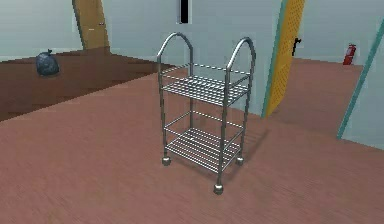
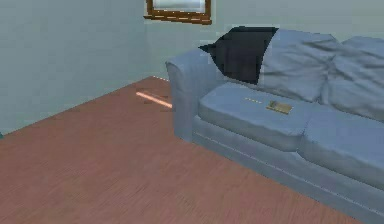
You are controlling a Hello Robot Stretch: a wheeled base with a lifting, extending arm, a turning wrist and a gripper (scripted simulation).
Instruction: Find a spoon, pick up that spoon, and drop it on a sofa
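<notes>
A blue-grey sofa (image 2: 290, 115) stands in the arm side view's right half, with plump back cushions and a dark cloth (image 2: 245, 50) draped over its back corner. On a seat cushion lies a small flat yellowish thing (image 2: 279, 106), with a thin short stick-like thing (image 2: 252, 99) left of it; neither can be told for a spoon.
A metal wire cart (image 1: 205, 110) with two shelves on small wheels stands in the forward view's middle on the reddish wooden floor. Behind it are pale walls, a yellow door (image 1: 295, 45), a wooden door (image 1: 90, 25), a blue bag (image 1: 47, 63) and a red fire extinguisher (image 1: 349, 53). A framed window (image 2: 180, 10) hangs on the wall beyond the sofa.
</notes>
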